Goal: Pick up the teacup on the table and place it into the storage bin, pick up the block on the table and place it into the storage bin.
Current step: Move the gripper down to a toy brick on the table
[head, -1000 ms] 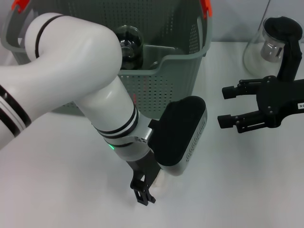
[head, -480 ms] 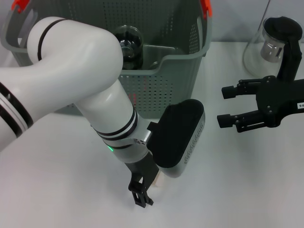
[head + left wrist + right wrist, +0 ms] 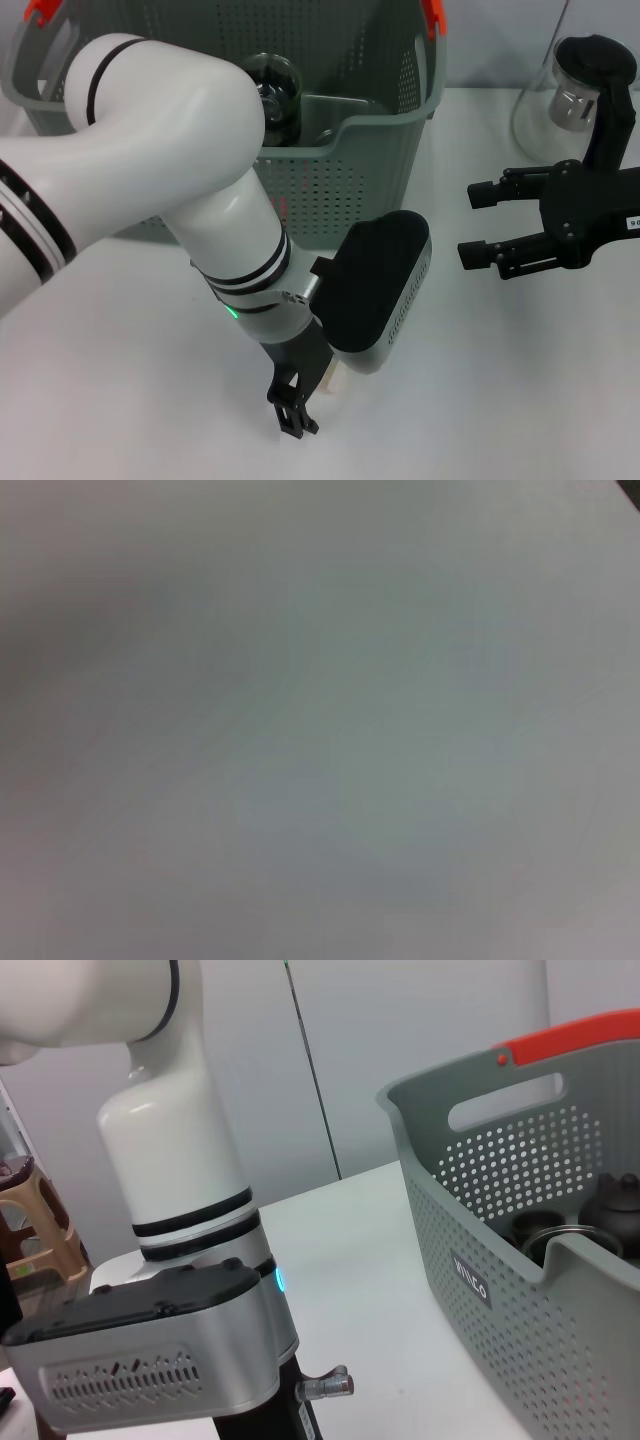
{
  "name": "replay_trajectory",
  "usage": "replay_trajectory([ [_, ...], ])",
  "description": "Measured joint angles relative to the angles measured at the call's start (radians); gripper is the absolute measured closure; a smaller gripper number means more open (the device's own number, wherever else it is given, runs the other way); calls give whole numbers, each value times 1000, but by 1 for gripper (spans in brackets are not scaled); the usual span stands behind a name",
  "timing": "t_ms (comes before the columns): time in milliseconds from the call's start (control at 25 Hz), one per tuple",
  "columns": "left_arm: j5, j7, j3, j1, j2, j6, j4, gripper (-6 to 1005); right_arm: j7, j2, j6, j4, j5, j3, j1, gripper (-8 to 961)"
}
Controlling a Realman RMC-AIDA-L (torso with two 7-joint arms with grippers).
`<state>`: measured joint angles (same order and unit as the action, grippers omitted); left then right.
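Left gripper (image 3: 292,408) is down at the table (image 3: 120,400) at roughly 6 o'clock in the head view, directly in front of the storage bin (image 3: 380,150). A small pale object, judged to be the block (image 3: 333,378), shows just beside the black fingers, mostly hidden behind the wrist housing. The fingers are not closed on it, merely alongside it; the left wrist view shows only blank grey surface.

Right gripper (image 3: 478,222) hangs idle at about 3 o'clock, its 2 fingers spread apart with nothing between them, near the glass pitcher (image 3: 570,95).

The storage bin sits at 12 o'clock. The right wrist view shows dark teaware (image 3: 545,1228) already inside it, so the teacup step is judged complete and the block step is in hand.

Risks noted:
1. Grip not yet made. If contact is off-centre, the block may slip or pivot out during the lift.
2. The bin's near wall (image 3: 330,190) stands close behind the left arm. A lift too low would knock the block or wrist against it.
3. Release above the teaware could let the block strike the pieces already stored.
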<state>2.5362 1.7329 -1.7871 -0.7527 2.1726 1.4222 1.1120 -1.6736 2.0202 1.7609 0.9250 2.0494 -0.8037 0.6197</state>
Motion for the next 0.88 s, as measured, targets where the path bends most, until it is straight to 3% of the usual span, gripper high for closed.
replay_trajectory([
  [880,3,-4,0,-28,3,-22,-29,163,0,0,-9,0,0,0,-9,42],
])
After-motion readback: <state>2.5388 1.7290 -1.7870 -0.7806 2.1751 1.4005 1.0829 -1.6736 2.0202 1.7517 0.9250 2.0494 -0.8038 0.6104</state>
